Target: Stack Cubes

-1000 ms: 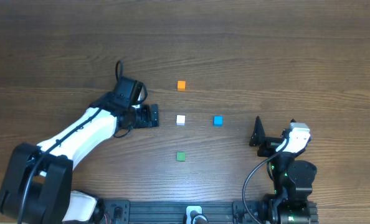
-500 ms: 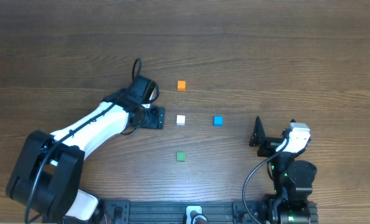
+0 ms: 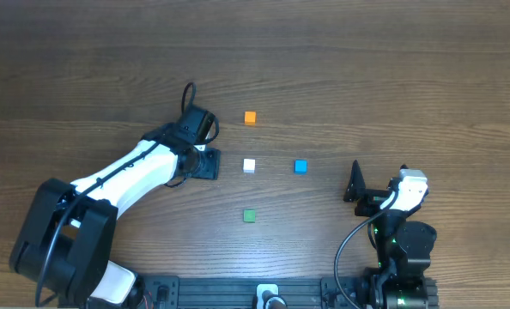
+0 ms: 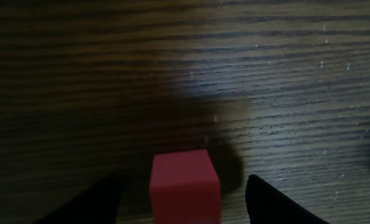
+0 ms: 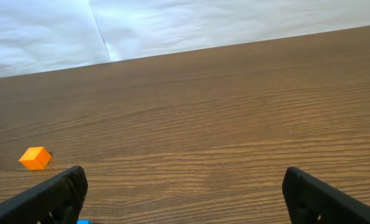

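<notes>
**Left arm shifted right toward white cube; right arm unchanged**

Left end effector (image 3: 214, 163) sits further right than a second ago, closer to the white cube (image 3: 249, 165). Against the half-second frame it has stayed in place and begun to close its fingers. Cubes in the top view hold their positions. Right arm has not moved.

Left end effector: closing. In the left wrist view the two fingers (image 4: 88, 202) are still apart, and the red cube (image 4: 184, 183) sits between them on the surface (image 3: 409, 69). A gap shows on each side, so neither finger touches the cube. A pale edge at the border of that view is probably the white cube, but I cannot tell for sure.

Top view layout:
- White cube just to the right of the left end effector, not touching it.
- Orange cube (image 3: 250, 118) directly above the white cube in the picture, apart from it.
- Green cube (image 3: 249, 216) directly below the white cube, apart from it.
- Blue cube (image 3: 300, 166) to the right of the white cube, level with it, between it and the right arm.

All four lie singly on the surface; none is stacked.

Right end effector (image 3: 355, 182): released, fingers wide apart in the right wrist view, nothing between them. It is near the right arm's base, well apart from the blue cube. The right wrist view also shows the orange cube far off on the surface.
</notes>
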{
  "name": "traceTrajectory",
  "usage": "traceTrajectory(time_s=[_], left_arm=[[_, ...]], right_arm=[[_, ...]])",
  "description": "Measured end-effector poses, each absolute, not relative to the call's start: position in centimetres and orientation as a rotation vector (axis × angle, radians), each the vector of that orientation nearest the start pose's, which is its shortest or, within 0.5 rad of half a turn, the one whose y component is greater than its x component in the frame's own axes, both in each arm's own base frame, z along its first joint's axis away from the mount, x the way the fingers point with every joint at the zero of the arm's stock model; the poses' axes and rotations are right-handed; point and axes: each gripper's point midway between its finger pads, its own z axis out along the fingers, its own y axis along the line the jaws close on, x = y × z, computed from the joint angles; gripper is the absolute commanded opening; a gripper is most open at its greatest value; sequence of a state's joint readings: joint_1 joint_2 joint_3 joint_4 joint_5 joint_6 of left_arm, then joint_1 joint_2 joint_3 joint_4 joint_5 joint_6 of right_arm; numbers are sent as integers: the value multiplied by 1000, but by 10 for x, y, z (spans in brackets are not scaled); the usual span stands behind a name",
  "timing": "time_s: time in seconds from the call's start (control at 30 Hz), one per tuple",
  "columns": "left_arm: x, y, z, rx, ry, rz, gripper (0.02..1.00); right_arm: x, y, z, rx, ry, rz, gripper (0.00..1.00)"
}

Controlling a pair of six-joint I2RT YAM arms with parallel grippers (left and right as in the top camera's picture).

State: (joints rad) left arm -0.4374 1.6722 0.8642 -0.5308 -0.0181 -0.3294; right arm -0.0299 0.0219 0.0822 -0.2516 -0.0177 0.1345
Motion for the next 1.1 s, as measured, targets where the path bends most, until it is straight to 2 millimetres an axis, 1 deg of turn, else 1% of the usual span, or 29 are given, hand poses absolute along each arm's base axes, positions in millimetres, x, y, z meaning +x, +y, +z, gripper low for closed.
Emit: traceTrajectory(time_s=[0.47,0.8,1.0,1.1], left_arm=[[291,-130,2,134,2898,-88,549],[292,-129,2,100,2895,-89,411],[292,-129,2,100,2895,-89,378],[293,-129,2,98,2895,-90,329]], right_arm=[[238,-4,147,132,1758,92,993],[238,-4,147,132,1758,92,993],[238,-4,147,131,1758,91,991],[238,-4,147,132,1758,92,993]])
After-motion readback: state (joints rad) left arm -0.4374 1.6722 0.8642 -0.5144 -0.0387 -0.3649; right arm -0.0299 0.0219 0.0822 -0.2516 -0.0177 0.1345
